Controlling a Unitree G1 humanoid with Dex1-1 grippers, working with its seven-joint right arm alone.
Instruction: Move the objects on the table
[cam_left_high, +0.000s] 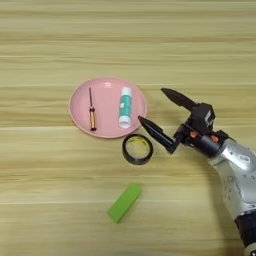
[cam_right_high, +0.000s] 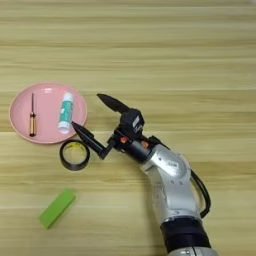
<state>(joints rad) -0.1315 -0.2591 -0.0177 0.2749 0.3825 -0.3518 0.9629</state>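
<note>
Pink plate at frame's centre-left carries our screwdriver and tube; tape ring and green block lie below on the surface, our claw wide open, empty.

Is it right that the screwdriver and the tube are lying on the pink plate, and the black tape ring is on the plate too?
Not quite. The screwdriver and the tube do lie on the pink plate, but the black tape ring lies on the table, just beside the plate's rim. The left eye view shows it clearly.
</note>
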